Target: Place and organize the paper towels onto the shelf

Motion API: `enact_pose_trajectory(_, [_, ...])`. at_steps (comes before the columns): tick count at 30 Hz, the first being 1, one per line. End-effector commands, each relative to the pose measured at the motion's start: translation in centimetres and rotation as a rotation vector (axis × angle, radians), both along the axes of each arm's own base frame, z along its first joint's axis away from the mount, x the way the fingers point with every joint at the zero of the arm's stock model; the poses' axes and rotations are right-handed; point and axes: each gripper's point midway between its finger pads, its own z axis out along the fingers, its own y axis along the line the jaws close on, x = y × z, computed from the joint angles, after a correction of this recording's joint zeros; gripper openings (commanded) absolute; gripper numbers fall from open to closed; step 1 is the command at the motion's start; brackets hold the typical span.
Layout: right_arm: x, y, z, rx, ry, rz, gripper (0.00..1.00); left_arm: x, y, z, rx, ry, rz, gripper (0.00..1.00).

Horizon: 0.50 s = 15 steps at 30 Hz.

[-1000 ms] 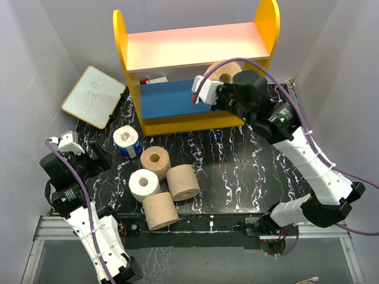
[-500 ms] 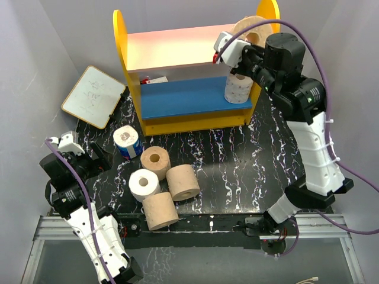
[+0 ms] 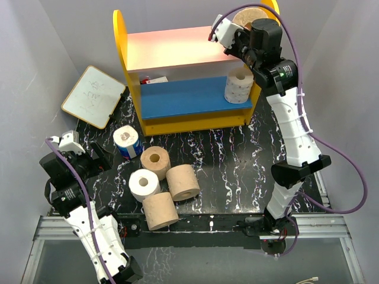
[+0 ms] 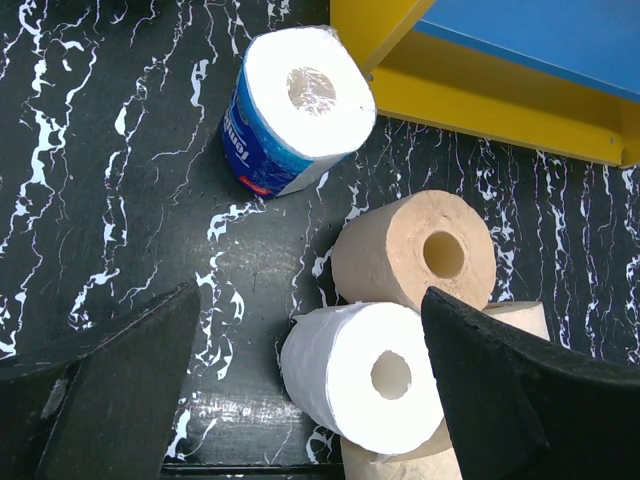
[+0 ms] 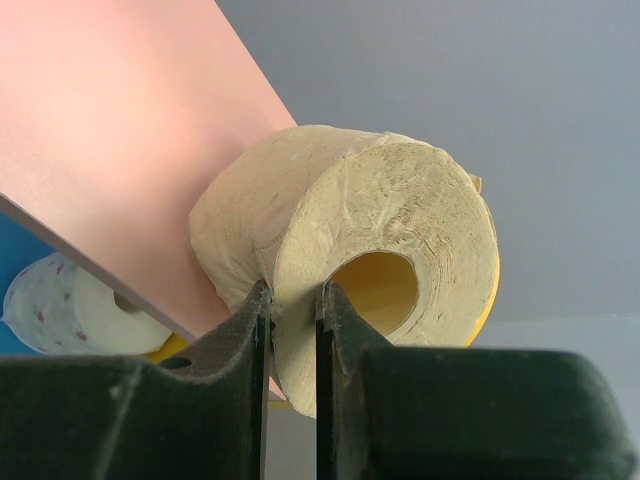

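Top external view showed the two-tier shelf [image 3: 177,47] of yellow panels, pink upper and blue lower boards at the far side, a patterned white paper roll [image 3: 238,86] standing at the lower board's right end. The right gripper [image 5: 292,310] pinched the wall of a tan paper roll [image 5: 400,230], holding it by the upper board's right end, seemingly for placing. The left gripper [image 4: 308,293] hung open and empty over five loose rolls [image 3: 155,161] near left.

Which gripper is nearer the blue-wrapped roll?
Left. The left gripper hovers open just beside the blue-wrapped roll; the right gripper is far off, up at the shelf, shut on a tan roll.
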Motion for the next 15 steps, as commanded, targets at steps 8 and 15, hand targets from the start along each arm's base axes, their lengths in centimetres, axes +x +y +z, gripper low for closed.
enact_pose_trajectory(8, [-0.6,-0.5,6.2,0.102,-0.214,-0.015,0.17,0.2,-0.3,0.2,-0.009,-0.012,-0.024,0.90])
enact_pose_trajectory(15, [-0.3,-0.8,6.7,0.102,-0.242,-0.036,0.26,0.2,-0.3,0.2,-0.009,-0.011,-0.025,0.90])
